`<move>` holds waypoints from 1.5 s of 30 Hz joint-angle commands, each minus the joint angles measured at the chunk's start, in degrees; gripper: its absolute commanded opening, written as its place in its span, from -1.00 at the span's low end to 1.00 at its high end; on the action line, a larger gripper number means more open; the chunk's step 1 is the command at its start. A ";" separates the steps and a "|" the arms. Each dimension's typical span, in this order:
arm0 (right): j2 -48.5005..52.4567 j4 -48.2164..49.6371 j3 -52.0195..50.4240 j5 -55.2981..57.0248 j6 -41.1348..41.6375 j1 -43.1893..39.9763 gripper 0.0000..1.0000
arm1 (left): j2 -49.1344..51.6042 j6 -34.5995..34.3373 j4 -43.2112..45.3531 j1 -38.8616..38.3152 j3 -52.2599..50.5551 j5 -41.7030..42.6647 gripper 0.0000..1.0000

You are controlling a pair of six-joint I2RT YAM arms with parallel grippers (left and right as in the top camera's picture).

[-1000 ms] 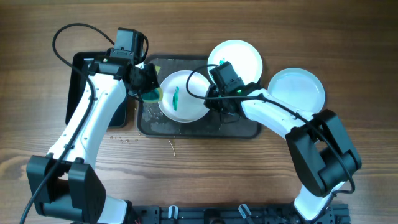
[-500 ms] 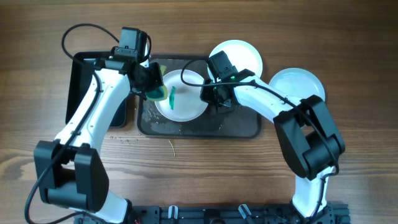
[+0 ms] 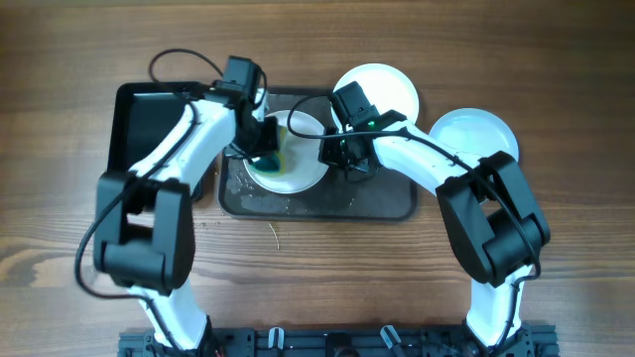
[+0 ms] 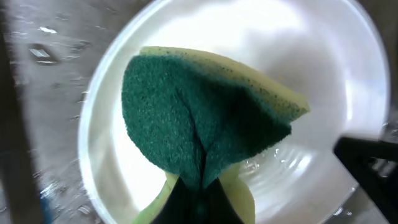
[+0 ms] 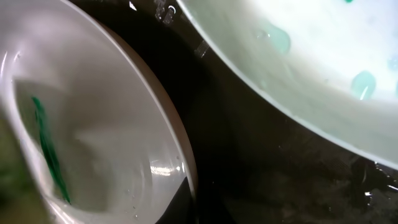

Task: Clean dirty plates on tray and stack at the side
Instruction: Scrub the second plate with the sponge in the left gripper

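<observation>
Brown wooden table point(image 3: 60, 59) with dull streaky grain, smooth shiny white plates point(image 3: 387, 89), dark grey tray point(image 3: 327, 203) wet and dotted with water drops, sponge point(image 4: 186, 118) with a rough dark green scrubby side and soft yellow foam, glossy black container point(image 3: 139, 109), smooth white plastic arms point(image 3: 427, 177)

From overhead, the left gripper point(image 3: 264, 149) and its sponge point(image 3: 271, 159) cover the left part of the middle plate point(image 3: 306, 178), so whatever lies under them is hidden. The right gripper point(image 3: 349, 165) sits at that plate's right rim, fingertips buried under its wrist body; whether they pinch the rim cannot be told. The right arm overlaps the far plate point(image 3: 389, 87) and the side plate point(image 3: 481, 134). The left wrist view is blurred, and its bottom edge cuts off the fingers. The right wrist view is blurred too; both plates there run off its edges.
</observation>
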 commanded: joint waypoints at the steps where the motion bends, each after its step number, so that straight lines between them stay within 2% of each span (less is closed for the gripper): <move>1: 1.64 -0.22 1.11 -1.22 -1.55 -0.17 -0.91 | 5.35 3.34 2.62 -0.26 1.22 -0.31 -0.92; 8: 1.64 0.09 1.11 -1.84 -2.60 -0.17 -0.92 | 12.11 5.31 5.27 -0.92 1.20 -0.31 -0.92; 10: 1.64 0.11 1.11 -2.01 -2.69 -0.17 -0.91 | 12.09 9.92 3.74 -1.36 1.22 5.42 -0.92; 15: 1.64 0.28 1.11 -1.99 -2.69 -0.17 -0.91 | 11.65 24.61 -2.03 -1.42 2.27 29.40 -0.92; 17: 1.64 0.35 1.11 -1.99 -2.69 -0.17 -0.91 | 11.65 25.40 -1.66 -1.42 2.45 32.26 -0.92; 19: 1.64 0.28 1.11 -2.01 -2.71 -0.17 -0.91 | 11.65 25.07 -0.55 -1.40 3.06 31.52 -0.92; 21: 1.64 0.15 1.11 -1.99 -2.71 -0.17 -0.91 | 11.65 20.57 1.05 -1.20 4.04 26.73 -0.92; 22: 1.64 0.15 1.11 -2.01 -2.69 -0.17 -0.92 | 11.65 16.11 1.81 -0.92 5.14 20.83 -0.92; 24: 1.64 0.17 1.11 -2.01 -2.67 -0.17 -0.91 | 11.65 11.34 1.95 -0.50 7.08 11.47 -0.92; 29: 1.64 -0.11 1.11 -2.05 -2.67 -0.17 -0.91 | 11.65 -0.46 2.36 -0.13 12.11 -19.52 -0.92; 31: 1.64 -0.31 1.11 -2.34 -2.67 -0.17 -0.91 | 11.65 -3.13 2.75 -0.20 12.41 -27.69 -0.92; 34: 1.64 -0.46 1.09 -2.43 -2.67 -0.17 -0.91 | 11.69 -5.16 0.02 -0.28 12.31 -29.90 -0.92; 37: 1.64 -0.46 1.09 -2.45 -2.67 -0.17 -0.91 | 11.69 -5.55 -4.00 -0.55 12.22 -24.68 -0.92; 40: 1.64 -0.46 1.09 -2.45 -2.69 -0.17 -0.91 | 11.69 -4.37 -7.91 -1.09 12.22 -13.66 -0.92; 45: 1.64 -0.44 1.09 -4.85 -4.07 -0.46 -0.91 | 11.69 7.13 -11.52 -2.38 12.20 9.66 -0.92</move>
